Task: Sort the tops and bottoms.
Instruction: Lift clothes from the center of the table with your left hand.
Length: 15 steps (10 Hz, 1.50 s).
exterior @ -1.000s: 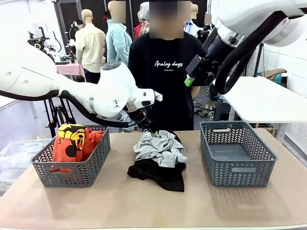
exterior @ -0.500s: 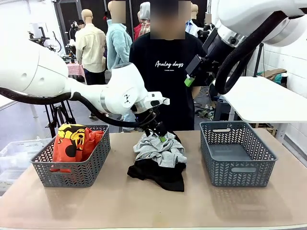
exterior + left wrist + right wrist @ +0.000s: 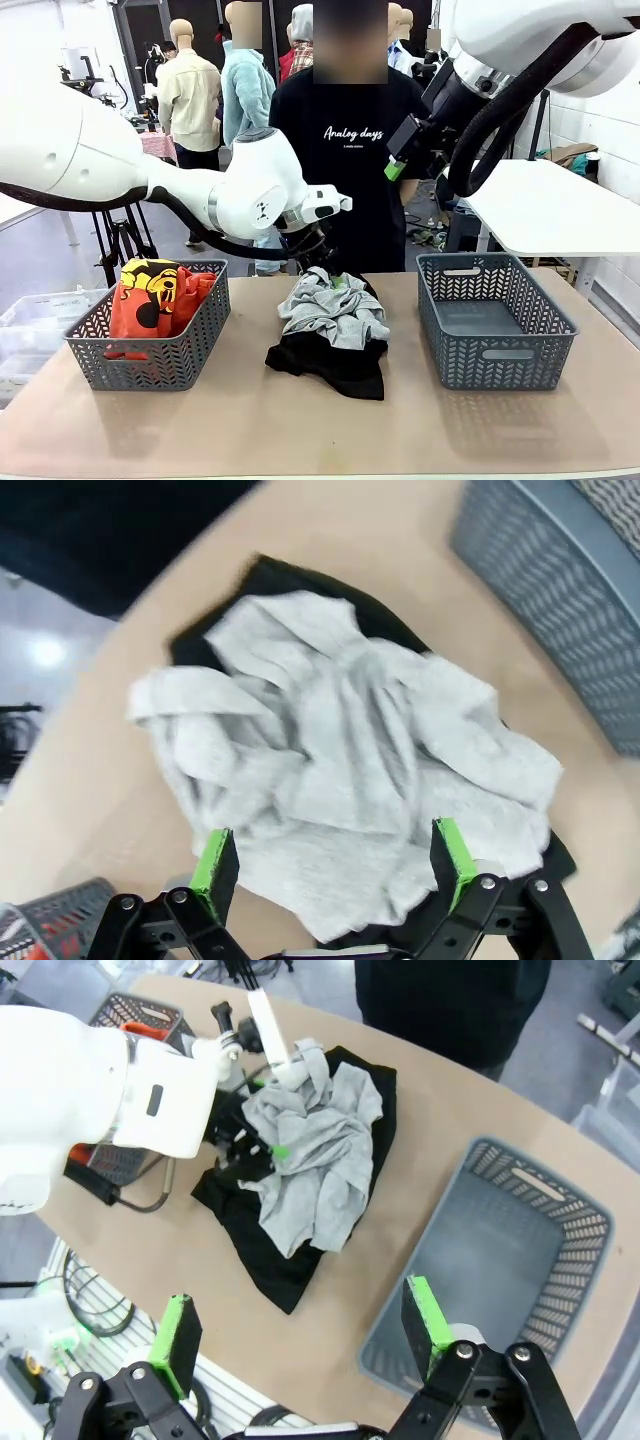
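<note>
In the middle of the front view, a crumpled light grey sweatshirt point(image 3: 334, 310) lies on top of a plain black garment point(image 3: 338, 368), the two making one pile on the tan surface point(image 3: 300, 430). The black cloth spreads out from under the grey toward the lower edge of the picture. The left claw point(image 3: 333, 858) hangs at the far edge of this pile, just below the picture's centre. In the left wrist view its green pads point(image 3: 214, 862) stand wide apart with the sweatshirt spread beyond them and nothing held; whether they touch the cloth cannot be told. At the lower left of the front view a grey lattice basket point(image 3: 190, 350) holds the orange-red shirt point(image 3: 150, 295) with yellow-and-black print, bunched against its right wall. A second grey basket point(image 3: 495, 375) stands at the lower right, well apart from the pile. The right claw point(image 3: 302, 1332) is raised in the upper right of the front view, jaws spread wide and gripping nothing; its wrist view looks down on the pile and the second basket. A person in a black T-shirt point(image 3: 350, 150) stands behind the surface at top centre.
</note>
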Motion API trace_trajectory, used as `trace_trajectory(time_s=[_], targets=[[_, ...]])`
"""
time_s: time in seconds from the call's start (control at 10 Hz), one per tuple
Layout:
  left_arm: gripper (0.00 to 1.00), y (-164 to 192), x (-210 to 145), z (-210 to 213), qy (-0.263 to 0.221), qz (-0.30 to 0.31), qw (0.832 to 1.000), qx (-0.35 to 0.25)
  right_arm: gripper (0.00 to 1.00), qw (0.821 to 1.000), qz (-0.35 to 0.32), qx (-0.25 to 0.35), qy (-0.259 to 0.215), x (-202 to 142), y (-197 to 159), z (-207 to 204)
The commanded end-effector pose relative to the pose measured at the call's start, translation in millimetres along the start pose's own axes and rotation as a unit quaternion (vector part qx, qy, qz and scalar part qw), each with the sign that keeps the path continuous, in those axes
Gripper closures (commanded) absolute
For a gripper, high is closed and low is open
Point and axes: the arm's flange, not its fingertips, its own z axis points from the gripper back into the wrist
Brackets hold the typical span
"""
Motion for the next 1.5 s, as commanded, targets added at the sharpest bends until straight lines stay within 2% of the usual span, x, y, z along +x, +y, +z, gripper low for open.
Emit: trace_trajectory(time_s=[0.0, 0.2, 0.5, 1.1, 1.2, 1.4], targets=[[0.0, 0, 16, -23, -0.018, 0.026, 0.996, 0.082, 0.0, 1.0, 0.003, -0.001, 0.003, -1, -2, 0], [0.0, 2, 25, -39, -0.008, 0.046, 0.997, 0.067, 0.0, 1.0, 0.003, -0.001, 0.003, -1, -2, 0], [0.0, 3, 27, -56, 0.009, 0.076, 0.997, 0.014, 0.0, 1.0, 0.003, -0.001, 0.003, -1, -2, 0], [0.0, 8, 21, -70, 0.063, 0.104, 0.992, 0.029, 0.0, 1.0, 0.003, -0.001, 0.003, -1, -2, 0], [0.03, 9, 18, -74, 0.066, 0.106, 0.992, 0.033, 0.0, 1.0, 0.003, -0.001, 0.003, -1, -2, 0], [0.16, 9, 16, -80, 0.061, 0.106, 0.992, 0.039, 0.0, 1.0, 0.003, -0.001, 0.003, -1, -2, 0]])
